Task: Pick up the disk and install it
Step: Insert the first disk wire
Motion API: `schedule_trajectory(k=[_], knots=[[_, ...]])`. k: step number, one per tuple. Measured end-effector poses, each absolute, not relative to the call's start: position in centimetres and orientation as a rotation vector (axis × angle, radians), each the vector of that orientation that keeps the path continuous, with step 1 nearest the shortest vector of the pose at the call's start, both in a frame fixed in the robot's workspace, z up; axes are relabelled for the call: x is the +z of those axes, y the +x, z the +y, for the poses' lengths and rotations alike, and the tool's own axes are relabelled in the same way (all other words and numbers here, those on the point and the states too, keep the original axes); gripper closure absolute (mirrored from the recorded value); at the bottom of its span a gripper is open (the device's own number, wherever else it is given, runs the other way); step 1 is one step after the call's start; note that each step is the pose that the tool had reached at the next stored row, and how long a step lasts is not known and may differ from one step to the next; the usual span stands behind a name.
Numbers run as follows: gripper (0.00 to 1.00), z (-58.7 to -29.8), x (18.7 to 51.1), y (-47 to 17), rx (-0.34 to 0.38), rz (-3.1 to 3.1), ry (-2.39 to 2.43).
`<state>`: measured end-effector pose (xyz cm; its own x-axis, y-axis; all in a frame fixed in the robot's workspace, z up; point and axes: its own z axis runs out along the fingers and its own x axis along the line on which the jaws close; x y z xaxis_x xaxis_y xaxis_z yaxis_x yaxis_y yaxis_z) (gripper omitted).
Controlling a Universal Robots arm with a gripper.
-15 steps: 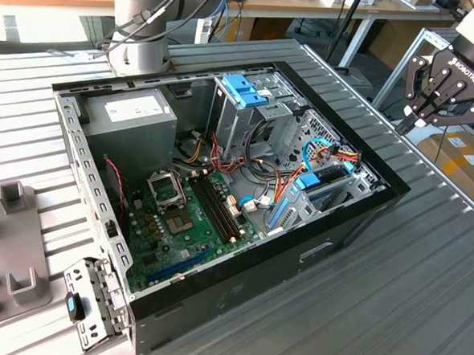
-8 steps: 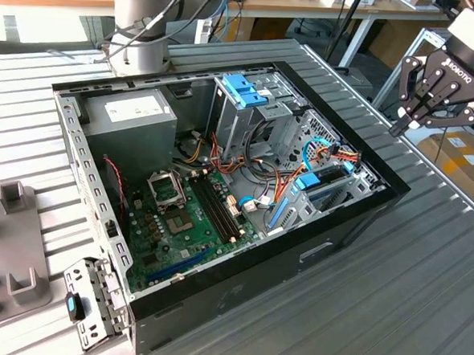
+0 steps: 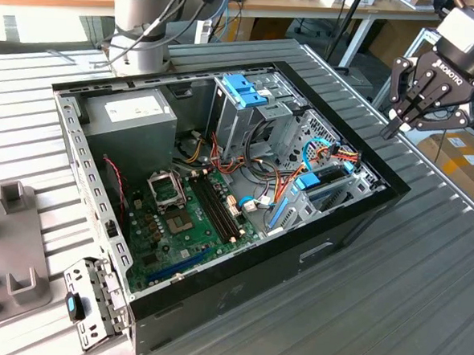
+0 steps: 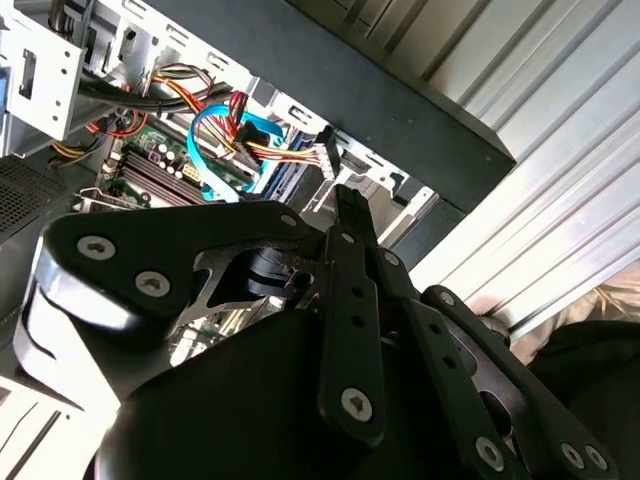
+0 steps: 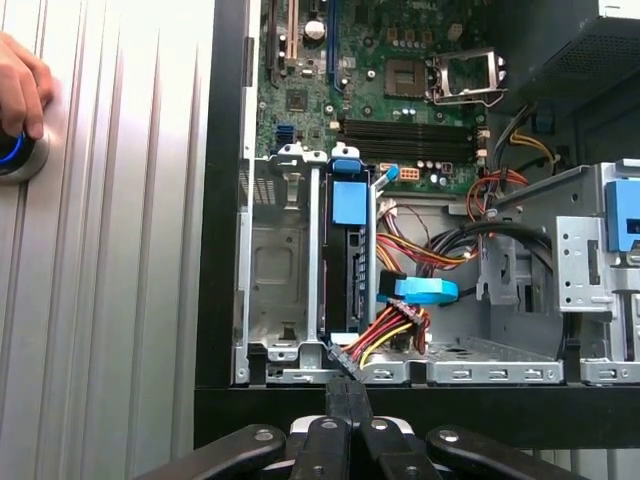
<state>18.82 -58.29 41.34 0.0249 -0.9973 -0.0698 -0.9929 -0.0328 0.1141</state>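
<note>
An opened computer case lies on its side on a ribbed metal worktop. At the case's edge toward the exterior view's left sits a grey power-supply box, with the green motherboard spread over the case floor beside it. Mid-case stands a metal drive cage topped by a blue handle.

In the case corner toward the exterior view's right, the disk stands on edge inside a metal bay. In the first wrist view the disk sits in one slot of that two-slot bay with a blue rail tab at its end. A bundle of red, yellow and black wires and a blue flat cable run just beside it. Whether any plug is seated in the drive cannot be told.

Beyond the case wall, over the worktop's edge at the exterior view's right, hangs the gripper. Its fingers are drawn together on nothing, well apart from the disk.

By the look of it, the pick-up and placing are done. The drive appears home in its bay, and at most its seating or cabling is left in doubt.

In the first wrist view a person's hand rests on a blue-lit button on the worktop outside the case
</note>
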Motion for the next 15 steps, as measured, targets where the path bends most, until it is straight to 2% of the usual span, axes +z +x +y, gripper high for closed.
schedule_trajectory(k=[15], knots=[[0.89, -57.71, 41.12, 18.41, -0.201, -2.139, 2.247]])
